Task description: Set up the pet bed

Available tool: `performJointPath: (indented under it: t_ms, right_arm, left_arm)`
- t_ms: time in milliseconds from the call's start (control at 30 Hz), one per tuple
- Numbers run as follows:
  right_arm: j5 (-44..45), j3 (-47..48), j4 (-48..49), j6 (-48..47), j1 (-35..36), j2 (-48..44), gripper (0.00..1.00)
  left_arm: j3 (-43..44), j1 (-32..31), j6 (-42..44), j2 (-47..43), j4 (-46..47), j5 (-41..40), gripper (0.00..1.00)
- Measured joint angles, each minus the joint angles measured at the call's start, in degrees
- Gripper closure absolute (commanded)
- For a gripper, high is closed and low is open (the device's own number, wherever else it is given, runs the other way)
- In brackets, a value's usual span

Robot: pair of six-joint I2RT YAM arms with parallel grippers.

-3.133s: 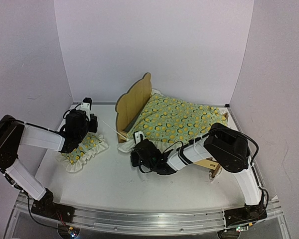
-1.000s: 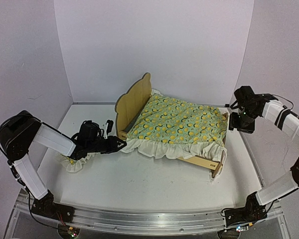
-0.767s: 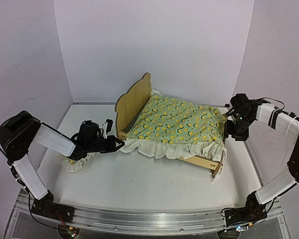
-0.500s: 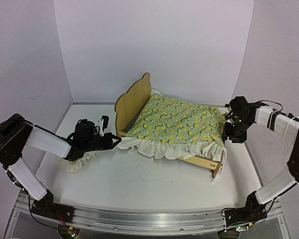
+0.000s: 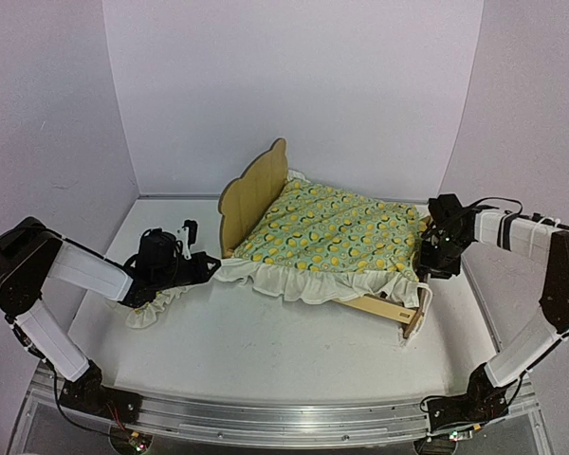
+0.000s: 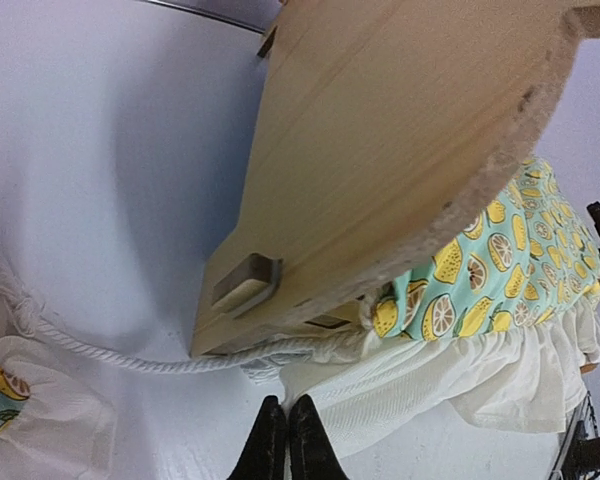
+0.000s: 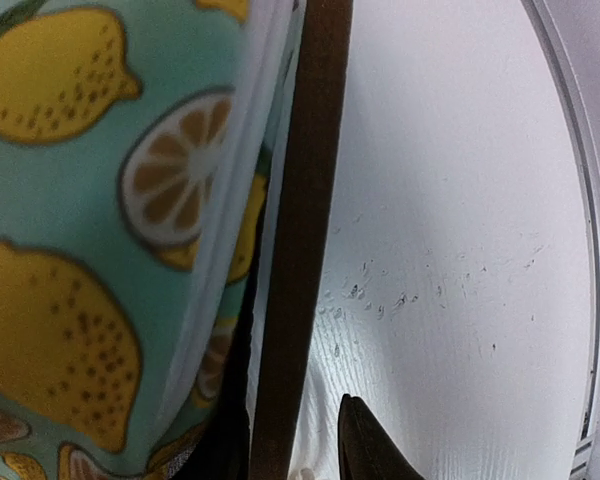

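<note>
Shut left gripper (image 6: 287,425), hold unclear, by the head of the light plywood pet bed (image 5: 251,194), and part-open right gripper (image 5: 429,258) astride its foot, could drag the lemon-print ruffled quilt (image 5: 337,232) askew.

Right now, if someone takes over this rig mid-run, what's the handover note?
Left gripper: shut, low at the quilt's white ruffle beside the headboard corner. Whether fabric is pinched is unclear.
Right gripper: jaws apart at the foot end, straddling the foot rail. The visible finger is not touching it.
Pet bed: upright mid-table, headboard to the left.
Done: quilt spread over the frame, ruffle hanging over the near side.
Left: the pillow lies on the table under the left arm, not on the bed. It probably goes at the headboard end.
</note>
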Motion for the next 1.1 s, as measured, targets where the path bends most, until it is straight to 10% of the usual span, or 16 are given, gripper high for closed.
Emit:
performJointPath:
  t_ms: [367,533,900,1100]
  right_arm:
    - [0.48,-1.20,3.52,0.68,0.66,0.00,0.79]
    - [0.00,-1.49,3.87,-1.03,0.39,-0.02,0.61]
    - [-1.22,-1.60,-0.72,-6.25,0.02,-4.52,0.26]
    - [-6.75,-1.55,-5.20,-10.16,0.66,-9.35,0.17]
  left_arm:
    - [-0.55,3.52,3.72,-0.37,0.44,-3.43,1.00]
    - [-0.61,3.89,3.52,-0.31,0.13,-2.60,0.62]
    - [-6.78,3.65,2.47,-19.67,-9.16,0.52,0.12]
    - [1.66,-1.77,5.22,-19.32,-11.65,3.41,0.07]
